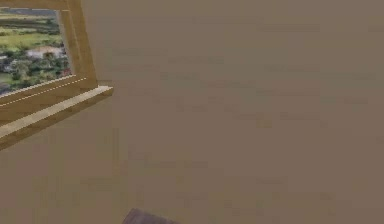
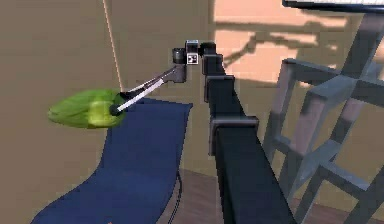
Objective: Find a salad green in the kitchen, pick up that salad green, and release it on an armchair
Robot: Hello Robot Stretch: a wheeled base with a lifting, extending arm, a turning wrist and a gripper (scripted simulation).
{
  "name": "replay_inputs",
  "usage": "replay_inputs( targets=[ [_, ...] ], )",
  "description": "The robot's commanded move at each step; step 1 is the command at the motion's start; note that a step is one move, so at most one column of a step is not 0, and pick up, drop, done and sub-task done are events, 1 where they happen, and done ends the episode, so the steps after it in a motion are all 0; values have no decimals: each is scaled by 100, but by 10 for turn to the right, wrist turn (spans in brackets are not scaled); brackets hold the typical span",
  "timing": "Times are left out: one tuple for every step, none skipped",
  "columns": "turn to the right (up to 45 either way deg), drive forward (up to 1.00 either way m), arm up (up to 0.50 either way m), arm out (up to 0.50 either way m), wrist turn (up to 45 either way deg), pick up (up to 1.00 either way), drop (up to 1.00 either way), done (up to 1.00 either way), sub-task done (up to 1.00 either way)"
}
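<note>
A glossy green leafy lump, which fits a salad green [image 2: 85,108], hangs at the far end of my gripper [image 2: 122,103], clear of any surface, so the gripper holds it. The dark arm [image 2: 235,140] rises from the bottom edge of the arm side view to the gripper body near the top middle. Below and behind the green lies a blue padded reclining chair [image 2: 140,165], its upper edge just under the held thing.
A grey lattice frame [image 2: 320,110] stands at the arm side view's right, close beside the arm. In the forward view a brown wall is close ahead, with a wooden-framed window [image 1: 35,50] and its sill [image 1: 55,108] at upper left. A dark corner [image 1: 150,217] pokes in at the bottom.
</note>
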Motion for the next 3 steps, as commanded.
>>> replay_inputs(
  targets=[
    [0, 0, -42, 0, 0, 0, 0, 0, 0],
    [0, 0, -32, 0, 0, 0, 0, 0, 0],
    [0, 0, 0, 0, 0, 0, 100, 0, 0]
  ],
)
